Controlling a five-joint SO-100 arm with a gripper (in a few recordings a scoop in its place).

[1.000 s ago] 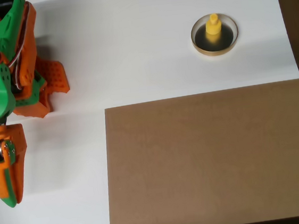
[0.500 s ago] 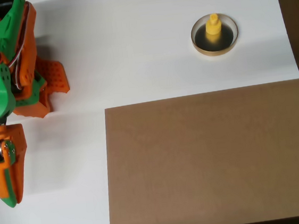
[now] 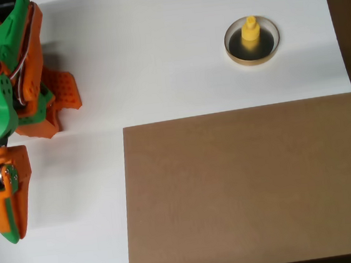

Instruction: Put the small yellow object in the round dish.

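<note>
The small yellow object (image 3: pixel 250 30) stands upright inside the round dish (image 3: pixel 254 61), which sits on the white table at the upper right of the overhead view. The dish has a dark inside and a pale tan rim. My green and orange arm is folded at the left edge, far from the dish. Its gripper (image 3: pixel 11 231) points toward the bottom left corner. The two fingers lie together with no gap and nothing between them.
A large brown board (image 3: pixel 244 187) covers the lower right of the white table (image 3: pixel 155 58). An orange part of the arm's base (image 3: pixel 61 93) juts out at the left. The table's right edge runs past the dish, with dark floor (image 3: pixel 348 13) beyond it.
</note>
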